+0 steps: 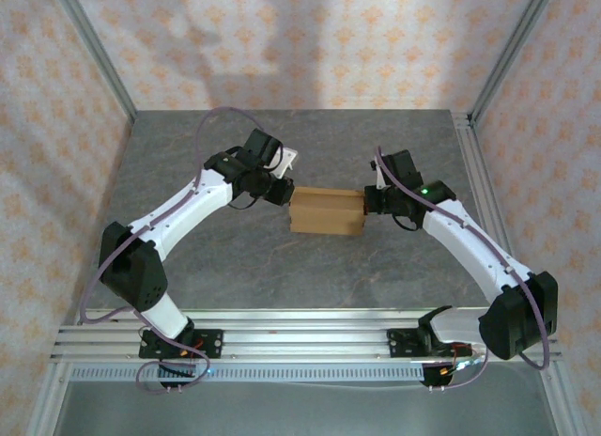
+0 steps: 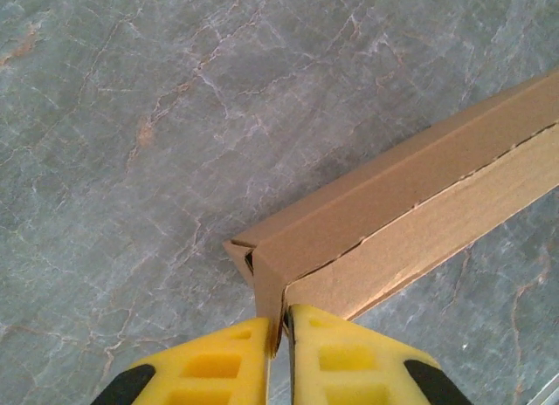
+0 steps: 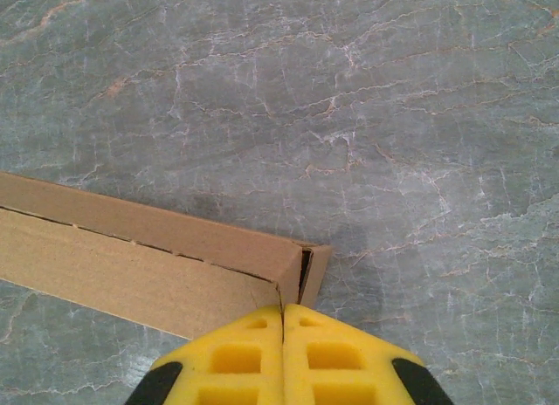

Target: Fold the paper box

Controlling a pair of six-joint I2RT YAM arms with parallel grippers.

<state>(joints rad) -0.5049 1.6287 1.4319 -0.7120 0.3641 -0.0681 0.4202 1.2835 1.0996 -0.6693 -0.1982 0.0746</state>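
While one paper box (image 1: 325, 211) lies flat — left claw (image 2: 279, 325) straddles its end | right claw (image 3: 282, 312) clenched.

A box (image 1: 325, 212) lies near the middle of the counter (image 1: 235, 267), its long side running left to right. The left gripper (image 2: 279, 322) meets the box's left end, with the end wall between its fingers. The right gripper (image 3: 282, 313) touches the right end, at the corner.
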